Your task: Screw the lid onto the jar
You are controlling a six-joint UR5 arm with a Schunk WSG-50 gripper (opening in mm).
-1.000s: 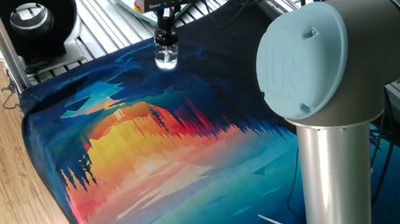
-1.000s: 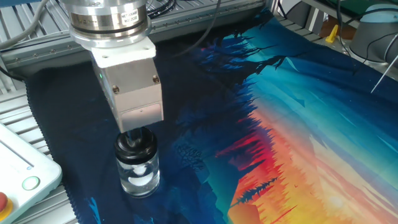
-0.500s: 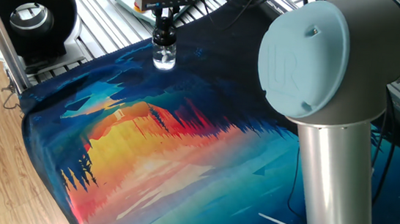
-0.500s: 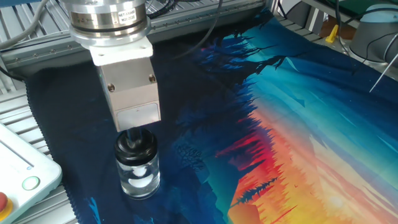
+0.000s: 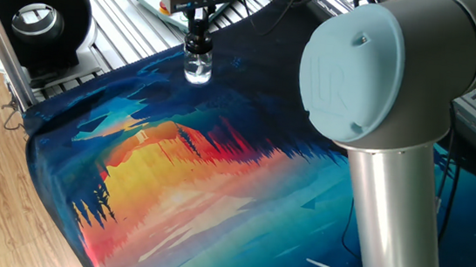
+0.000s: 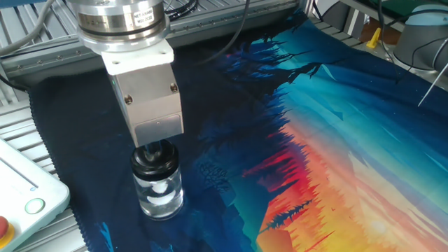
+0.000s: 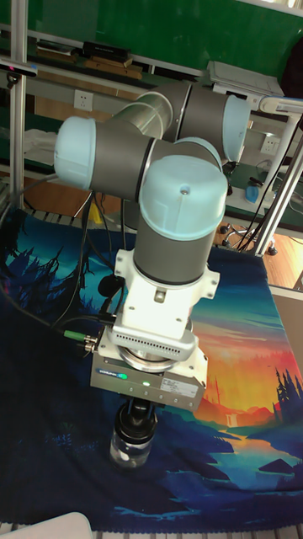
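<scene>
Gripper (image 6: 157, 148) body has turned slightly since 0.5 s ago, arm pointing straight down, fingers clamped on lid (image 6: 155, 162) seated atop jar (image 6: 161, 194) at cloth's (image 6: 294, 140) dark left corner.

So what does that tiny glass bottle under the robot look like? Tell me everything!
The jar is a small, round, squat bottle of clear glass, so you can see the dark mat through it, with pale glints or something white inside; which is hard to tell. It stands upright on the dark blue edge of the painted mat. A black lid sits on its neck, and the gripper comes straight down onto that lid. Nothing else touches the jar.
</scene>
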